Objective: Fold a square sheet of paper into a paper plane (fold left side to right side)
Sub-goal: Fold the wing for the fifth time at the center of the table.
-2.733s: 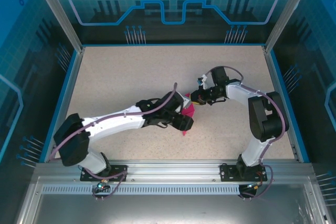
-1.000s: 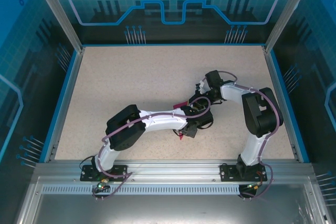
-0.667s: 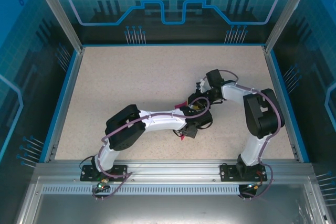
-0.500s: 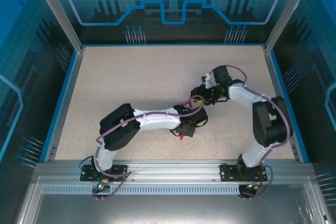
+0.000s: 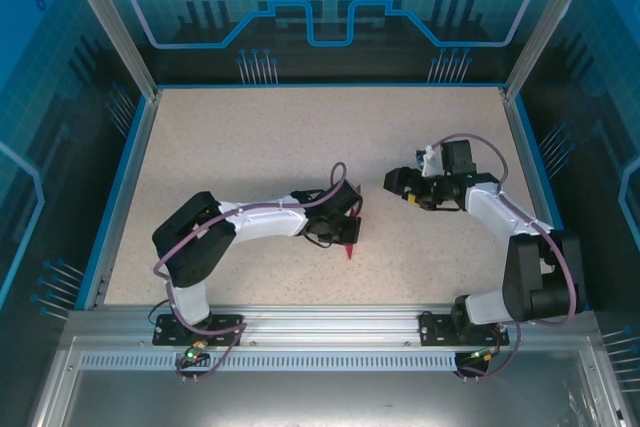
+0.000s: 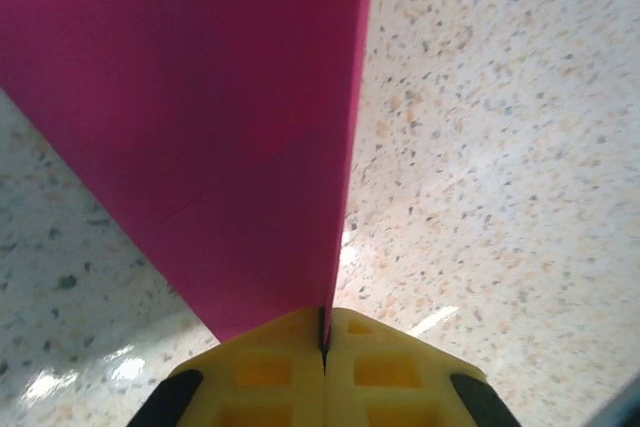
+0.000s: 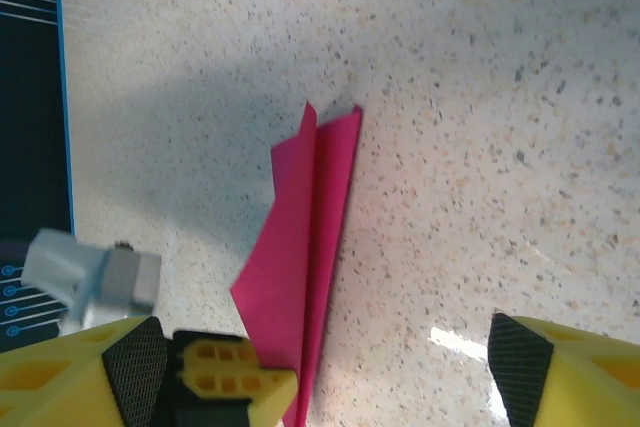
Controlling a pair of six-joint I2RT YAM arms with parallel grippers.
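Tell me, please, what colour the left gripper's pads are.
Yellow pads, best seen in the left wrist view.

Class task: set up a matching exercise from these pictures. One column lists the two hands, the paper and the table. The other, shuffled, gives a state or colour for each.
Column one
1. left hand
2. right hand
3. paper
4. table

Column two
A. open, apart from the paper
B. speckled beige
C. shut on the paper's edge
D. magenta, creased into layers

Pairs: 1-C, 2-A, 3-D, 4-B
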